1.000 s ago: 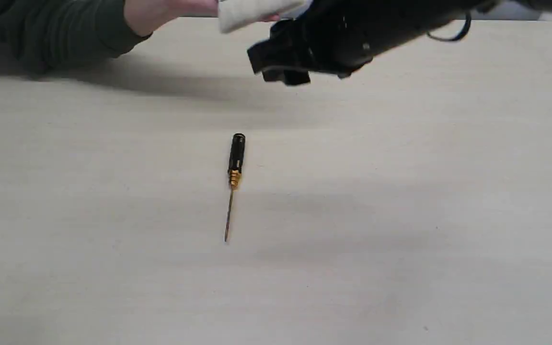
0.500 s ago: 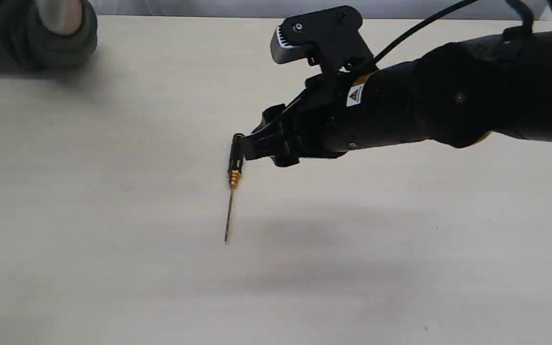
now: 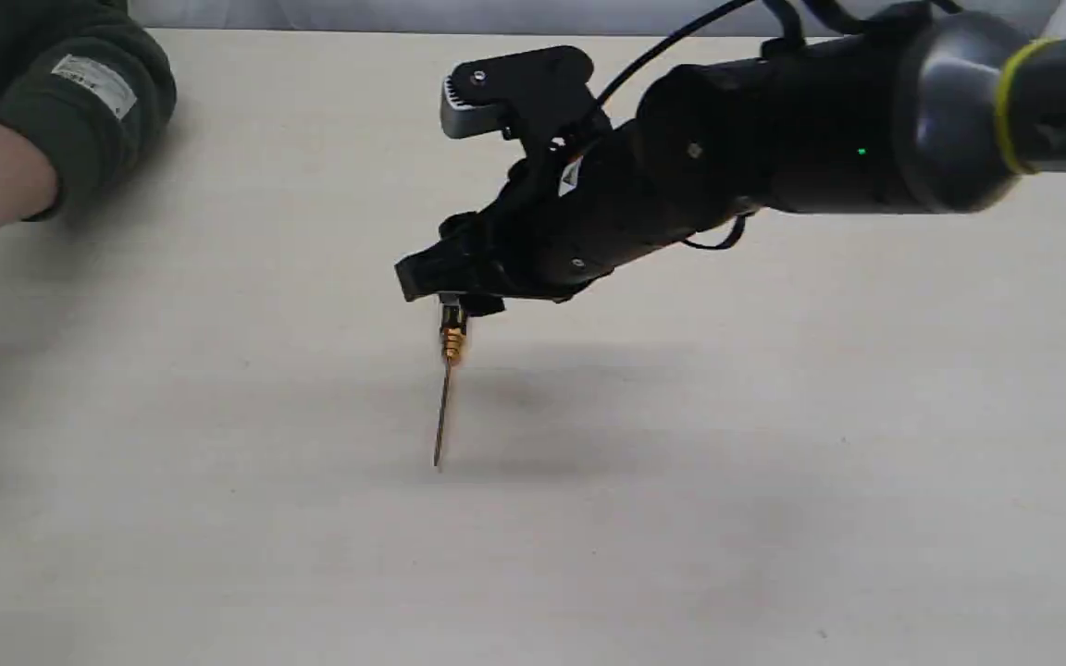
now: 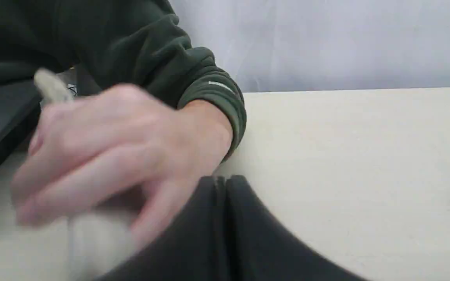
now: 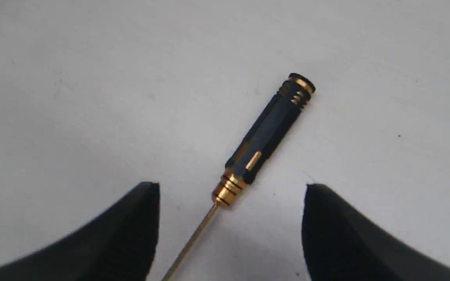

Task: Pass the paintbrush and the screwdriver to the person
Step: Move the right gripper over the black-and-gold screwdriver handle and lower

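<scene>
Desk (image 3: 774, 518) fills the frame, pale; the person (image 3: 52, 102) sits at upper left, well apart. My right pincer (image 3: 445, 298) hangs wide open and empty over the screwdriver (image 3: 445, 398) at mid-frame, far nearer it than my left pincer (image 4: 225, 187), which is pressed closed on nothing. The tool's long axis runs up-and-down the frame, handle under me, tip toward the bottom edge, collar between my fingers. The sleeve's white label (image 3: 93, 85) is unreadable.
</scene>
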{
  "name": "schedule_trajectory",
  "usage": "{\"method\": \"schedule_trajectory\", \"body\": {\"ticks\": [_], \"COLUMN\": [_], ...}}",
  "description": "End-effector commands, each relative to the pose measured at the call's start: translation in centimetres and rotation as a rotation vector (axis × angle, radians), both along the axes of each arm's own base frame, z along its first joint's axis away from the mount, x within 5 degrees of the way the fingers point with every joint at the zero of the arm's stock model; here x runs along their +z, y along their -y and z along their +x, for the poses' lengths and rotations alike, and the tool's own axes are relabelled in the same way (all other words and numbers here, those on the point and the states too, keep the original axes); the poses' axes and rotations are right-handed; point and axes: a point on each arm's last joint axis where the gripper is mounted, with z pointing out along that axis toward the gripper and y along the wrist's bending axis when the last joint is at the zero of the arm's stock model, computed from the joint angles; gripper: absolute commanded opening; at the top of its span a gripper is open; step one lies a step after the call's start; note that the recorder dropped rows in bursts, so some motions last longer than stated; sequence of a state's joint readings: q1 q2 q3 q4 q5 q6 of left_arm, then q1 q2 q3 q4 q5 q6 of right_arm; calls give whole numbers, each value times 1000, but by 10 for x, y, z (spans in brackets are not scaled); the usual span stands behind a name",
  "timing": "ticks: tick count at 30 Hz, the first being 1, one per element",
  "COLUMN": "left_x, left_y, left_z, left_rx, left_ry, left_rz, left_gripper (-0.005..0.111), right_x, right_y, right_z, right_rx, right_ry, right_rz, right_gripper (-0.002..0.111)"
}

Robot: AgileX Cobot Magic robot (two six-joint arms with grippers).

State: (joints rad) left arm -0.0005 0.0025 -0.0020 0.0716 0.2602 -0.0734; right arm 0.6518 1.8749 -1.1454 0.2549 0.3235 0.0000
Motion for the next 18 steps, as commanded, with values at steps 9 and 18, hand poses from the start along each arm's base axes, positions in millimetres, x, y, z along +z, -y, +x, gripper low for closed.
{"method": "schedule_trajectory", "body": {"ticks": [9, 18], "left_x": [0, 0], "left_y": [1, 1], "left_z": [0, 0], "left_rx": [-7, -7], "left_ry": [11, 11], "left_rz": [-7, -7], "left_gripper": [0, 0], "right_x": [-24, -28], "right_y": [-27, -31], "right_z": [30, 41], "right_rx": [-17, -41], "right_ry": [-133, -179], "right_rz": [-37, -112], "right_gripper": [56, 52]}}
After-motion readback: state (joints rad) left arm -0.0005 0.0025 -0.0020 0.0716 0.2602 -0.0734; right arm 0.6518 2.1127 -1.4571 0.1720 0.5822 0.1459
